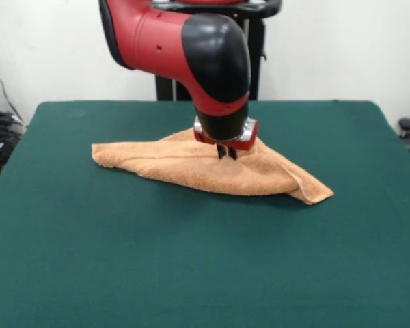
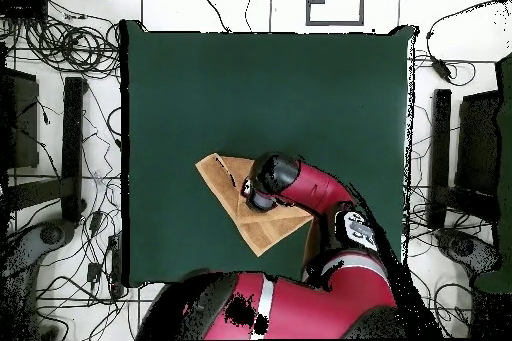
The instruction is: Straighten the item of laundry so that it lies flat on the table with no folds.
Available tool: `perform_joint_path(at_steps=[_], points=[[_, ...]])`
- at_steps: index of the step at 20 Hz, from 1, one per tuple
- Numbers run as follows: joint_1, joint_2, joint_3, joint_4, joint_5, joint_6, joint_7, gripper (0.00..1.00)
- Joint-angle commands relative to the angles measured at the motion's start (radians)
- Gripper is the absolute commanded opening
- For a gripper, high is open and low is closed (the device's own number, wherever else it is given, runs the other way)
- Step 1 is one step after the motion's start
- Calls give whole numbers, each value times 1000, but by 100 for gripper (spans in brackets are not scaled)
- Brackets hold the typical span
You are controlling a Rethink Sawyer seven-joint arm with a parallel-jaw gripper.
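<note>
So the tool [image 1: 226,153] is right down on the towel [image 1: 191,167], tips dug into the terry near its middle ridge. Looks like they're nipped together on a bit of cloth, though they're small and dark so I wouldn't swear to it.

If it's me doing this step: lift just enough to free the top layer, then drag outward, away from the fold, keeping low so the cloth slides open instead of bunching. Don't grab both layers or the whole thing just travels.

The towel itself is peach-orange, doubled over into a rough triangle. One long point trails off to one side of the tool, a blunter end to the other. It sits directly under the tool, on the half of the green worktop [image 1: 191,273] toward the robot's base.
</note>
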Motion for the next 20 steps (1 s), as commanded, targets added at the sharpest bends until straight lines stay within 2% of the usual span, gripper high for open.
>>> perform_joint_path(at_steps=[1,3,9,14,20], points=[[55,151,18,-224,-76,-60,90,0],[63,171,24,-276,-97,-61,73,0],[69,189,26,-317,-87,-88,129,0],[74,180,23,-331,-85,-33,145,0],[52,150,34,-341,-101,71,95,0]])
